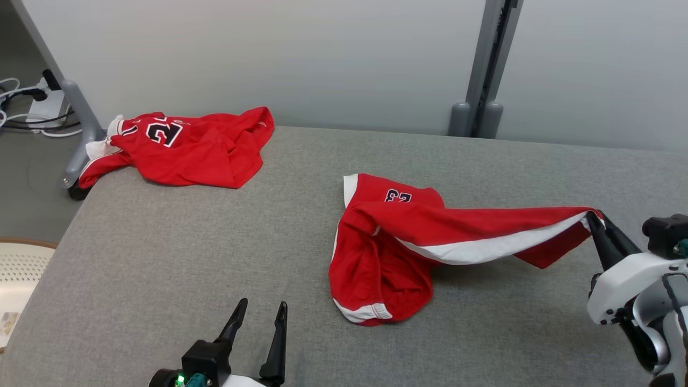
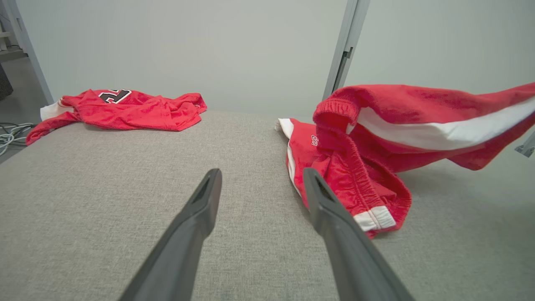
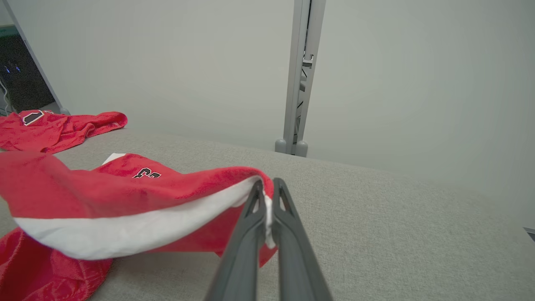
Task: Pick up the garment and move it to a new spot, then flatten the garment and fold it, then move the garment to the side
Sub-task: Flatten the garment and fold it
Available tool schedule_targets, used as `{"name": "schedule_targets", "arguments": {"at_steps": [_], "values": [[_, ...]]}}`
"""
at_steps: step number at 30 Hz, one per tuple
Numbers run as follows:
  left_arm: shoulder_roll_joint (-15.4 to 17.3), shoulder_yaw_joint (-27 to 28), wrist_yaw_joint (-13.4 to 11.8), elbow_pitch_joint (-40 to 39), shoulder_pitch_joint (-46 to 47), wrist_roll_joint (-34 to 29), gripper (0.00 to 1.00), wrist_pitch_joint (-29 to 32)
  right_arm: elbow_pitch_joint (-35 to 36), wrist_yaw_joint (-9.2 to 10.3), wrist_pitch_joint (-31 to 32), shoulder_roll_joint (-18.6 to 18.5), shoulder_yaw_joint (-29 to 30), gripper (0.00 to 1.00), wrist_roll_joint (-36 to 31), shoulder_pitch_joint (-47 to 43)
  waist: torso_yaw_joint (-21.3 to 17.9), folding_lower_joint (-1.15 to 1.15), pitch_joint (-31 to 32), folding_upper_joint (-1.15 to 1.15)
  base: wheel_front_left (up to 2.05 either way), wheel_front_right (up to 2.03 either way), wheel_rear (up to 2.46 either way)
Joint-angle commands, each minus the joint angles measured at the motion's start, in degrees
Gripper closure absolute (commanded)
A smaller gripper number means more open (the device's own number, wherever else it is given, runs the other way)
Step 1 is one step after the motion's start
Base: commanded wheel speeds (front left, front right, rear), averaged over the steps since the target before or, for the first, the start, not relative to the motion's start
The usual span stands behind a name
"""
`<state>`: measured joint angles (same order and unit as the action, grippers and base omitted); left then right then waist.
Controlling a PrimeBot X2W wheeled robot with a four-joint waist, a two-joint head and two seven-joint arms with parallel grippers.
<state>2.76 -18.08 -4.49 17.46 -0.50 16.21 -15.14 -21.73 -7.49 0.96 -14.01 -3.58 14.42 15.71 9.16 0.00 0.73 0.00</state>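
Observation:
Red shorts (image 1: 398, 236) with white side stripes and a dark number lie on the grey table (image 1: 215, 242), one end lifted and stretched to the right. My right gripper (image 1: 594, 219) is shut on that lifted white-trimmed edge; in the right wrist view the fingers (image 3: 246, 217) pinch the cloth (image 3: 125, 209). My left gripper (image 1: 262, 310) stands open near the front edge, left of the shorts, holding nothing. In the left wrist view its fingers (image 2: 205, 196) point across the table, the shorts (image 2: 355, 167) just to their right.
A second red garment, a jersey (image 1: 183, 148) with a number, lies crumpled at the table's far left corner. A grey partition post (image 1: 486, 70) stands behind the table. Cables (image 1: 27, 107) lie on the floor at left, and a pale perforated object (image 1: 19, 274) sits beside the table.

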Motion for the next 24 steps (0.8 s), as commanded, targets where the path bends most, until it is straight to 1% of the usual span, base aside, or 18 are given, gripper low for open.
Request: {"name": "schedule_targets", "arguments": {"at_steps": [1,5,9,14,18,19,20,21,22,23,24], "values": [[0.2,0.1,0.3,0.2,1.1,-0.3,0.0,0.0,-1.3,-0.01,0.7,-0.9,0.3,1.0,-0.1,1.5,0.8,0.0,-0.5,0.0,0.0,0.0,0.0],[0.2,-0.1,0.8,0.7,1.3,-0.9,0.0,0.0,-8.0,0.0,2.1,-3.4,0.6,1.0,-0.4,5.0,2.2,0.0,-1.7,0.0,0.0,0.0,0.0],[0.2,-0.4,1.1,0.6,2.4,-1.4,0.0,0.0,-15.4,-0.01,2.6,-4.7,0.4,1.0,0.2,9.6,3.3,0.0,-3.7,0.0,0.0,0.0,0.0],[0.3,-0.7,1.7,0.1,3.9,-1.9,0.0,0.0,-23.9,0.0,0.8,-6.3,-0.9,1.0,-0.1,15.4,4.6,0.0,-6.8,0.0,0.0,0.0,0.0],[0.2,-0.9,2.0,-0.7,5.0,-2.3,0.0,0.0,-29.1,0.0,-1.2,-7.3,-3.4,1.0,0.1,19.7,5.1,0.0,-9.1,0.0,0.0,0.0,0.0],[0.2,-1.2,2.0,-1.0,5.5,-2.5,0.0,0.0,-31.3,0.0,-2.6,-7.9,-4.8,1.0,-0.2,21.4,5.2,0.0,-10.0,0.0,0.0,0.0,0.0],[0.2,-1.4,2.1,-1.1,5.8,-2.5,0.0,0.0,-32.5,0.0,-3.4,-8.1,-5.5,0.88,-0.4,22.2,5.2,0.0,-10.3,0.0,0.0,0.0,0.0],[0.2,-1.6,2.1,-1.2,6.1,-2.4,0.0,0.0,-33.5,-0.01,-4.2,-8.2,-6.2,0.64,-0.6,22.7,5.3,0.0,-10.5,0.0,0.0,0.0,0.0],[0.3,-1.8,2.0,-1.4,6.2,-2.4,0.0,0.0,-34.4,0.0,-4.9,-8.1,-6.9,0.43,-0.4,23.3,5.2,0.0,-10.7,0.0,0.0,0.0,0.0],[0.2,-2.0,1.9,-1.4,6.4,-2.2,0.0,0.0,-35.3,-0.01,-5.5,-8.1,-7.7,0.0,-0.3,23.7,5.1,0.0,-10.7,0.0,0.0,0.0,0.0],[0.2,-2.1,1.7,-1.5,6.5,-2.1,0.0,0.0,-36.1,0.0,-6.0,-8.3,-8.4,0.0,-0.4,24.2,4.9,0.0,-10.8,0.0,0.0,0.0,0.0]]}}
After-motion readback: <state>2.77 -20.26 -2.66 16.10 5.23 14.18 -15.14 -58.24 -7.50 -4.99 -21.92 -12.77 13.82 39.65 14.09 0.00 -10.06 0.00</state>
